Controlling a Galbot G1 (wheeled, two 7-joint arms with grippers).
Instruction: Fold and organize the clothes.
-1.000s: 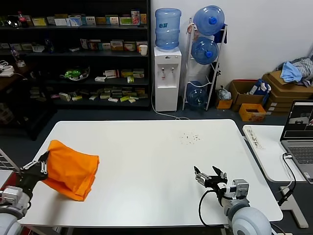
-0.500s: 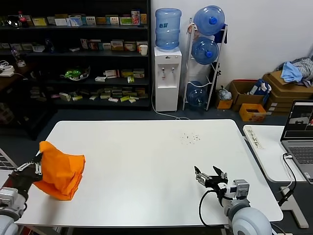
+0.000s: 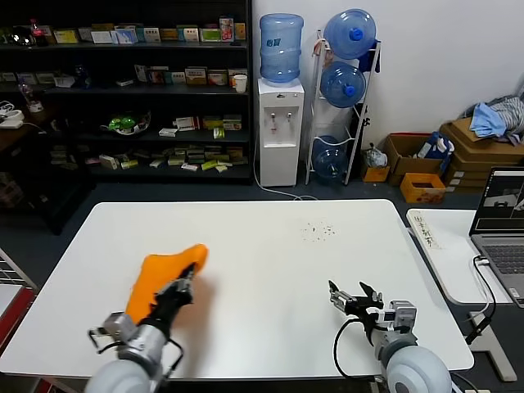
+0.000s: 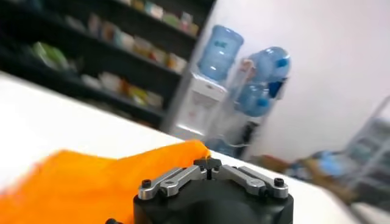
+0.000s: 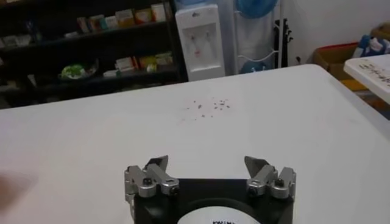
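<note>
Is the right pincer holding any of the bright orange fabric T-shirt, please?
No, the right pincer hangs open and empty, apart from the bright orange fabric T-shirt.

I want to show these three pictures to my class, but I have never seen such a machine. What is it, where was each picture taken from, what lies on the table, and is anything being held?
This is a robot with two arms, each ending in a gripper with two fingers. The wide picture comes from a camera on its head, looking down at a white table. The other two come from cameras on its wrists, each looking out over its own gripper.

The left gripper is shut on an orange T-shirt, bunched up, over the near left part of the table. The left wrist view shows the same cloth at the closed fingers. The right gripper waits open and empty over the near right part of the table. Some small dark specks lie farther back. A laptop sits on a side table.
</note>
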